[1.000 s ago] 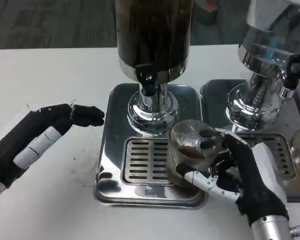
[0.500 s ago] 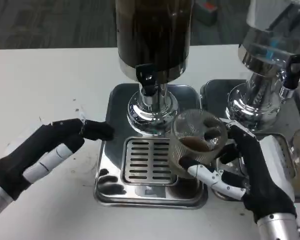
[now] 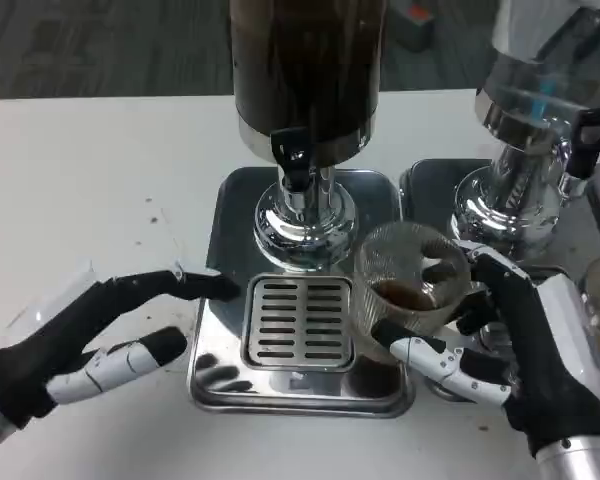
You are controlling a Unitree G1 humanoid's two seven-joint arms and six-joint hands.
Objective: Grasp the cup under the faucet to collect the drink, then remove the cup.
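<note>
A second drinks dispenser (image 3: pixel 540 120), chrome-based with a black tap handle, stands on its own steel tray (image 3: pixel 432 185) at the right of a white table (image 3: pixel 90 180). Dark carpet (image 3: pixel 100 45) lies beyond.
</note>
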